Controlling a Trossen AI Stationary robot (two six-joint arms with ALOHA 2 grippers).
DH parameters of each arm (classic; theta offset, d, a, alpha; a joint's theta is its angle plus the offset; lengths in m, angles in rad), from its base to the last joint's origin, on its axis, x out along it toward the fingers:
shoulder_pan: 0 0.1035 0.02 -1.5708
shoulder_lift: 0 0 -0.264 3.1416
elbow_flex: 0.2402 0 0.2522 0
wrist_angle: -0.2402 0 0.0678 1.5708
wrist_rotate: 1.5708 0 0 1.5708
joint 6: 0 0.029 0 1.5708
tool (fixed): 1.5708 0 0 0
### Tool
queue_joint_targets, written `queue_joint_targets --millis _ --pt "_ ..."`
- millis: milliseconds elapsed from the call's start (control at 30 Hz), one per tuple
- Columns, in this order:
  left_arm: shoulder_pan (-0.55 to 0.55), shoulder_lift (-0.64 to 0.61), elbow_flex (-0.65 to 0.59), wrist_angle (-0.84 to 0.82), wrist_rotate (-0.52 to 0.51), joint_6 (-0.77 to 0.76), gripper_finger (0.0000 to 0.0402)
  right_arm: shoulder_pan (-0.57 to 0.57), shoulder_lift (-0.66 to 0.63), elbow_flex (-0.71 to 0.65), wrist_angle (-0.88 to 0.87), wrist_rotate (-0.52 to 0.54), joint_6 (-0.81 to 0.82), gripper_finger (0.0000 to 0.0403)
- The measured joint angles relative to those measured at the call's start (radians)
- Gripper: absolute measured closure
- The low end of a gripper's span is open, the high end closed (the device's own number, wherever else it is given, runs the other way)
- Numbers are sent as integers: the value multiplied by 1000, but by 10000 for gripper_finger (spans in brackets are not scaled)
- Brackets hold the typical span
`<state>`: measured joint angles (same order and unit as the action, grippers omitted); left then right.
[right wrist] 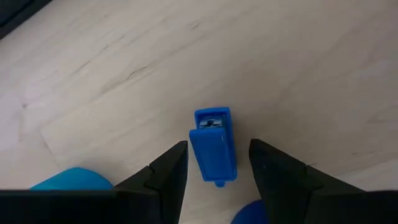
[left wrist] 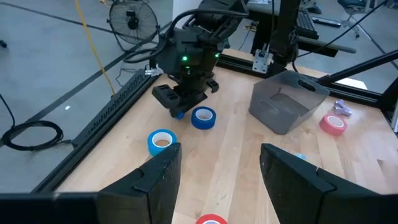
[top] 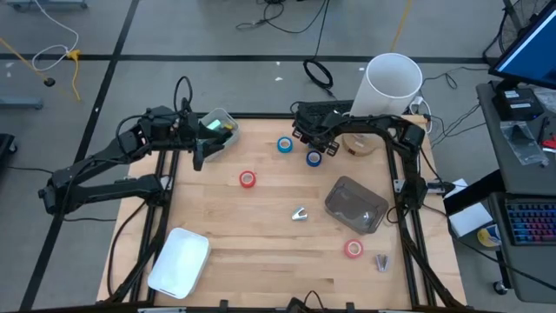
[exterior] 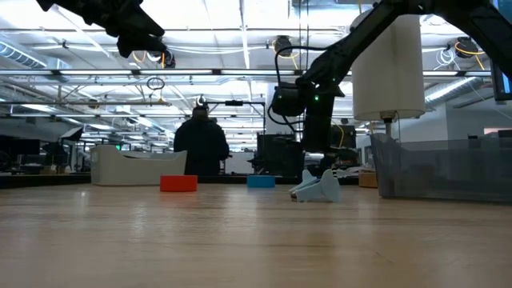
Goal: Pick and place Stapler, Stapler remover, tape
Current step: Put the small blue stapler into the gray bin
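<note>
Stapler [right wrist: 214,147]: small blue plastic block

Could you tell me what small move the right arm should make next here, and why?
Probably lower the right gripper straight down and close on the blue stapler. Its fingers are open and the stapler lies on the table lined up with the gap between them, apparently not yet touched. The blue tape rolls sit close by, so a straight descent seems safest. The left gripper waits, open, farther off.
</note>
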<state>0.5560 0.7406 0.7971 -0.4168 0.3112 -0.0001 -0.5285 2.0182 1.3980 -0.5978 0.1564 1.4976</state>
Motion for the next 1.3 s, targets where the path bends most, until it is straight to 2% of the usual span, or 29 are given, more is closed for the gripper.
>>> queue_joint_targets --millis 267,733,1300 --pt "0 1 0 -6 0 -2 186 0 2 -4 42 8 8 234" --pt "0 1 0 -6 0 -4 186 2 6 -4 59 97 1 234" --pt "0 1 0 -6 0 -9 186 0 6 -4 56 103 -44 234"
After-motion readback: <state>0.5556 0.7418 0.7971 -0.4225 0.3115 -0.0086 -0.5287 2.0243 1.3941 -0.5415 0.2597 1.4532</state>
